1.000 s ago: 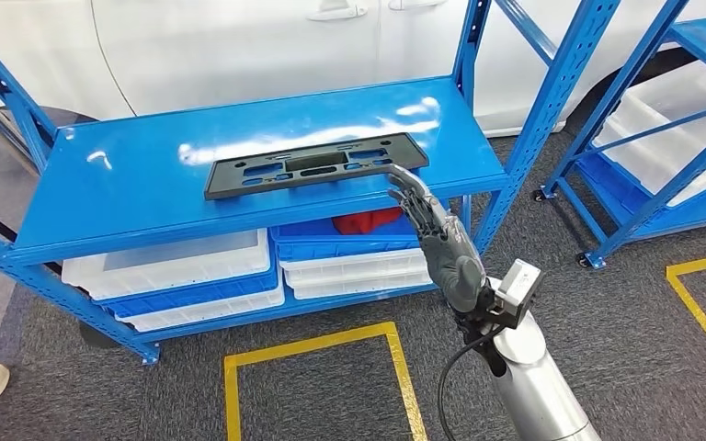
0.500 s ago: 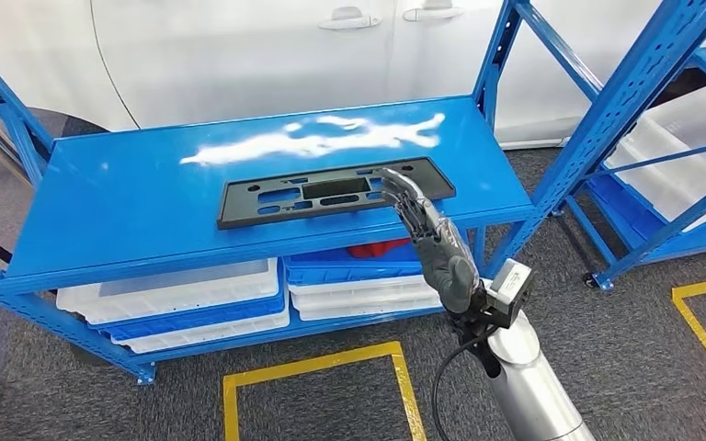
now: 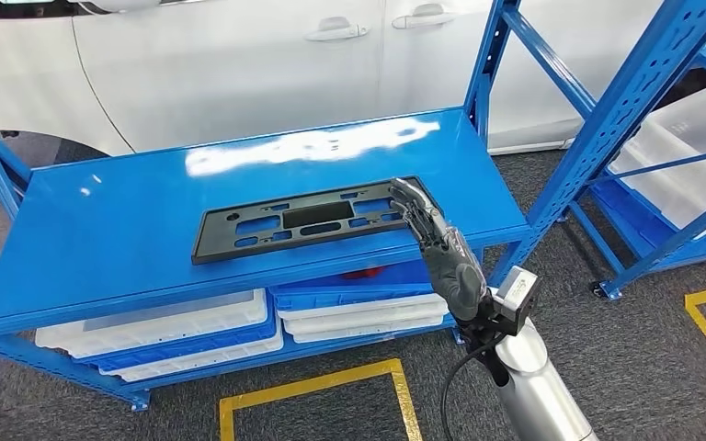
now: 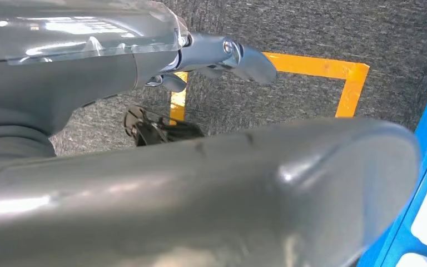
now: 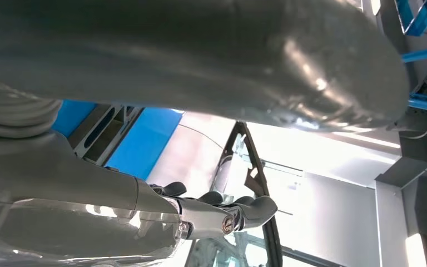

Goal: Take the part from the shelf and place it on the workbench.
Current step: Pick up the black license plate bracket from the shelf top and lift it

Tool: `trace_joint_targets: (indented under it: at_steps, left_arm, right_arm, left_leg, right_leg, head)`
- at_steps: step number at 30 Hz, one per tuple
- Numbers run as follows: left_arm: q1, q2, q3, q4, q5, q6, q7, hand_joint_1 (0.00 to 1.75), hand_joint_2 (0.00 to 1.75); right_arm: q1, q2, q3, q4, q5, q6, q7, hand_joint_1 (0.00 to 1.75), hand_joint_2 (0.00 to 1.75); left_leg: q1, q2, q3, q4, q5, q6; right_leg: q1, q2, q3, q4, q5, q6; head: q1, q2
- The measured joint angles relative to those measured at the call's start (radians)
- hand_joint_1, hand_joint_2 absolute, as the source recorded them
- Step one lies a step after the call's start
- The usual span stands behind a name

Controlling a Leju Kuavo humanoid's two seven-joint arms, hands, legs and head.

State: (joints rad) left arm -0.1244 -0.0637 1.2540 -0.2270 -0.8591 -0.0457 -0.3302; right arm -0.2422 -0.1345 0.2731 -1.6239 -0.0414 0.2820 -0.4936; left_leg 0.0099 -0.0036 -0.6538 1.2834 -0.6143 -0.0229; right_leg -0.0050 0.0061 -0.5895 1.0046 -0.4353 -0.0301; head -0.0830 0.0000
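The part (image 3: 303, 220) is a long flat black plate with slots, lying on the top board of the blue shelf (image 3: 119, 239). My right hand (image 3: 441, 248) reaches in from the front, its fingers stretched out over the plate's right end and pointing up, well clear of it. It holds nothing. In the right wrist view the hand (image 5: 172, 55) is close, with the slotted black part (image 5: 103, 125) and blue shelf board beyond it. My left hand (image 4: 200, 189) hangs over grey carpet, fingers apart and holding nothing.
White and blue bins (image 3: 175, 326) fill the lower shelf level. A white car (image 3: 239, 64) stands behind the shelf. A second blue rack (image 3: 662, 184) stands at the right. Yellow tape (image 3: 313, 386) marks a square on the carpet in front.
The whole picture has shifted, so the camera has moved. My right hand has stayed over the plate's right end.
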Motion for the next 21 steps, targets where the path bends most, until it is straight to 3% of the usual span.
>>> trace_joint_targets:
  at_steps: [1,2,3,4,6,10,12,14,15,16,17,18,20,21]
  left_arm:
    - [0.001,0.000,-0.001,0.000,0.000,0.000,0.000,0.00,0.00]
    - [0.002,0.000,-0.002,0.000,0.000,0.001,0.000,0.00,0.00]
    - [0.002,0.000,-0.002,0.000,0.000,0.002,0.000,0.00,0.00]
    - [0.002,0.000,-0.003,0.000,0.000,0.003,0.001,0.00,0.00]
    - [0.003,0.000,-0.003,0.000,0.001,0.009,0.003,0.00,0.00]
    - [0.011,-0.001,-0.004,0.000,0.009,0.018,0.008,0.00,0.00]
    - [0.013,-0.002,-0.003,0.000,0.013,0.025,0.014,0.00,0.00]
    - [0.015,-0.002,-0.003,0.000,0.008,0.041,0.040,0.00,0.00]
    - [0.017,-0.002,-0.003,0.000,0.002,0.053,0.063,0.00,0.00]
    - [0.019,-0.003,-0.003,0.000,-0.005,0.065,0.087,0.00,0.00]
    - [0.022,-0.003,-0.004,0.000,-0.012,0.075,0.109,0.00,0.00]
    - [0.026,-0.004,-0.004,0.000,-0.017,0.084,0.129,0.00,0.00]
    - [0.030,-0.006,-0.004,0.001,-0.023,0.100,0.165,0.00,0.00]
    - [0.031,-0.006,-0.004,0.001,-0.027,0.109,0.183,0.00,0.00]
  right_arm:
    - [0.000,0.000,0.000,0.000,0.000,0.001,0.006,0.00,0.00]
    - [0.000,0.000,0.000,0.000,0.002,0.002,0.014,0.00,0.00]
    - [-0.002,0.000,0.001,0.001,0.006,0.003,0.023,0.00,0.00]
    - [-0.005,0.000,0.004,0.003,0.011,0.003,0.031,0.00,0.00]
    - [-0.017,0.000,0.016,0.011,0.023,0.003,0.046,0.00,0.00]
    - [-0.055,0.004,0.060,0.039,0.064,-0.013,0.072,0.00,0.00]
    - [-0.080,0.008,0.086,0.060,0.102,-0.042,0.081,0.00,0.87]
    - [-0.098,0.013,0.116,0.088,0.154,-0.079,0.081,0.00,1.75]
    - [-0.104,0.016,0.134,0.105,0.186,-0.100,0.078,0.00,1.75]
    - [-0.109,0.019,0.151,0.121,0.217,-0.120,0.073,0.00,1.75]
    - [-0.117,0.021,0.168,0.138,0.243,-0.138,0.069,0.00,1.75]
    - [-0.129,0.024,0.186,0.156,0.268,-0.157,0.064,0.00,1.31]
    - [-0.160,0.031,0.225,0.192,0.311,-0.191,0.057,0.00,1.31]
    - [-0.175,0.036,0.247,0.212,0.334,-0.206,0.054,0.00,1.31]
  left_leg:
    - [0.001,0.000,-0.010,-0.009,0.019,-0.001]
    - [0.001,0.000,-0.002,-0.052,0.058,-0.001]
    - [0.001,0.000,0.018,-0.124,0.112,0.000]
    - [0.000,0.000,0.038,-0.188,0.148,0.003]
    - [-0.004,0.001,0.061,-0.263,0.174,0.014]
    - [-0.002,0.002,0.069,-0.277,0.184,0.037]
    - [0.002,0.003,0.074,-0.283,0.186,0.045]
    - [0.001,0.002,0.075,-0.283,0.183,0.050]
    - [0.001,0.001,0.076,-0.283,0.181,0.051]
    - [0.000,0.000,0.078,-0.282,0.179,0.050]
    - [0.000,-0.001,0.081,-0.282,0.176,0.049]
    - [0.000,-0.002,0.086,-0.281,0.173,0.047]
    - [-0.003,-0.003,0.091,-0.278,0.165,0.039]
    - [-0.005,-0.003,0.092,-0.277,0.163,0.035]
  right_leg:
    - [0.000,0.001,0.009,0.000,-0.006,0.001]
    - [0.000,0.002,0.019,0.000,-0.013,0.002]
    - [0.000,0.002,0.030,0.000,-0.020,0.004]
    - [0.000,0.002,0.039,0.000,-0.026,0.008]
    - [0.001,0.003,0.046,0.001,-0.035,0.018]
    - [0.003,0.003,0.044,0.014,-0.054,0.039]
    - [0.001,0.000,0.006,0.093,-0.099,0.046]
    - [-0.001,-0.001,-0.070,0.232,-0.155,0.051]
    - [-0.002,-0.001,-0.100,0.281,-0.163,0.052]
    - [-0.002,-0.001,-0.115,0.295,-0.152,0.052]
    - [-0.002,-0.001,-0.108,0.267,-0.121,0.051]
    - [-0.002,-0.001,-0.085,0.208,-0.078,0.047]
    - [0.002,-0.001,-0.029,0.073,-0.017,0.037]
    - [0.004,-0.001,-0.012,0.032,-0.005,0.033]
  head:
    - [0.000,0.000]
    - [0.000,0.000]
    - [0.000,0.000]
    - [0.000,0.000]
    - [0.000,0.000]
    - [0.000,0.000]
    - [0.000,0.000]
    - [0.000,0.000]
    - [0.000,0.000]
    - [0.000,0.000]
    - [0.000,0.000]
    - [0.000,0.000]
    - [0.000,0.000]
    - [0.000,0.000]
